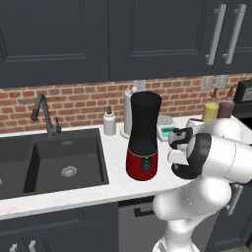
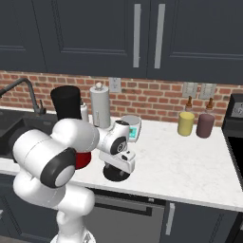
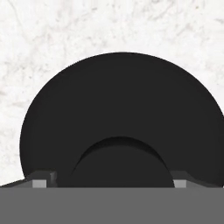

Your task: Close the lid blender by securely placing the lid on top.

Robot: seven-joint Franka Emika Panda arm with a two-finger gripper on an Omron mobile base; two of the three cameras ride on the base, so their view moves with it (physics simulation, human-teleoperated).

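Lid (image 3: 118, 113) lying flat on the white counter (image 2: 190, 161) beside the uncovered blender (image 1: 143, 135), with the gripper (image 3: 112, 181) lowered over its knob, jaws apart and not yet clamped; grasping, lifting and seating all remain.

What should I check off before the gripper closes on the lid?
1. Lid lies flat on the marble counter: ok.
2. Gripper is centred over the lid's raised knob, a fingertip on either side: ok.
3. Jaws are wide enough to straddle the knob: ok, though the pictures do not settle whether they have made contact.
4. Blender stands upright with its mouth uncovered: ok.
5. Path up from the lid to the jar mouth: cannot tell; the paper-towel roll and soap bottle stand close behind the blender.
6. Lid width matches the jar mouth: cannot tell.
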